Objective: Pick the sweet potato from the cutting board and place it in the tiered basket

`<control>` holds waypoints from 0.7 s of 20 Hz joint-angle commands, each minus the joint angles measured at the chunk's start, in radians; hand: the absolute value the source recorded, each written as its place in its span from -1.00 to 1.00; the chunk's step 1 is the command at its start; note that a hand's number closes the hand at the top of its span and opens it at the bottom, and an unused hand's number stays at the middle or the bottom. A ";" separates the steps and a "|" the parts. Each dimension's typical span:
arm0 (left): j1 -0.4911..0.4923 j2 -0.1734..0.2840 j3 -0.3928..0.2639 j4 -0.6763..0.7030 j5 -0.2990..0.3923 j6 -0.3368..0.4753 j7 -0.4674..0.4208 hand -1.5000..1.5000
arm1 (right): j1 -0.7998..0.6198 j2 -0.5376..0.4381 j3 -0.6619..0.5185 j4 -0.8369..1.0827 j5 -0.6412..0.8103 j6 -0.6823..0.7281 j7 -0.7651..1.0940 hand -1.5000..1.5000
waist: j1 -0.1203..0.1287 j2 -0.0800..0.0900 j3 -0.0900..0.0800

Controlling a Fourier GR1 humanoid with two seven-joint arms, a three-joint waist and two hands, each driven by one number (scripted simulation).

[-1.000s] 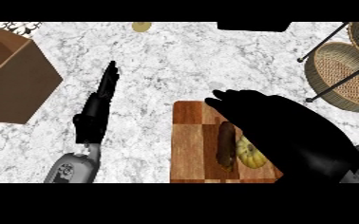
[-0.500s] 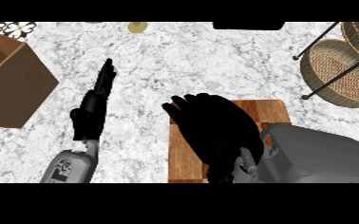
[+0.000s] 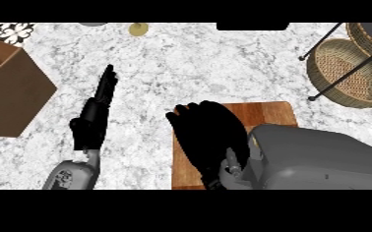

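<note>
Right hand (image 3: pixel 207 137): I have it low over the board (image 3: pixel 272 112) at the counter's (image 3: pixel 218 69) near edge, fingers curled down; I cannot tell what they hold. Sweet potato: hidden under that hand, so presumably on the board. Left hand (image 3: pixel 94 115): fingers straight, resting left of the board. Basket (image 3: pixel 338 71): far right corner. Step, as I judge it: the grasp. Next: confirm the hold, lift, carry right and away to the basket.
</note>
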 commanded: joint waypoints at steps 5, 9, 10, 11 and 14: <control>0.017 -0.013 0.003 0.005 -0.005 0.006 -0.026 0.00 | -0.099 -0.007 0.072 0.055 -0.004 0.061 0.208 -1.00 | 0.000 0.004 0.001; -0.006 0.002 0.002 -0.023 -0.007 -0.009 0.028 0.00 | -0.109 -0.001 0.117 0.044 -0.034 0.067 0.216 -1.00 | -0.003 0.002 0.002; 0.004 -0.009 0.001 0.020 -0.024 0.006 -0.014 0.00 | -0.127 0.007 0.113 0.024 -0.056 0.056 0.243 -1.00 | -0.010 0.001 0.001; -0.011 -0.034 -0.002 0.028 -0.032 0.029 -0.013 0.00 | -0.076 0.002 0.147 0.008 -0.018 0.037 0.200 -1.00 | -0.011 0.005 0.002; 0.023 -0.030 -0.021 -0.015 -0.031 0.013 0.005 0.00 | -0.142 0.040 0.161 0.027 -0.030 0.074 0.188 -1.00 | 0.003 0.004 0.002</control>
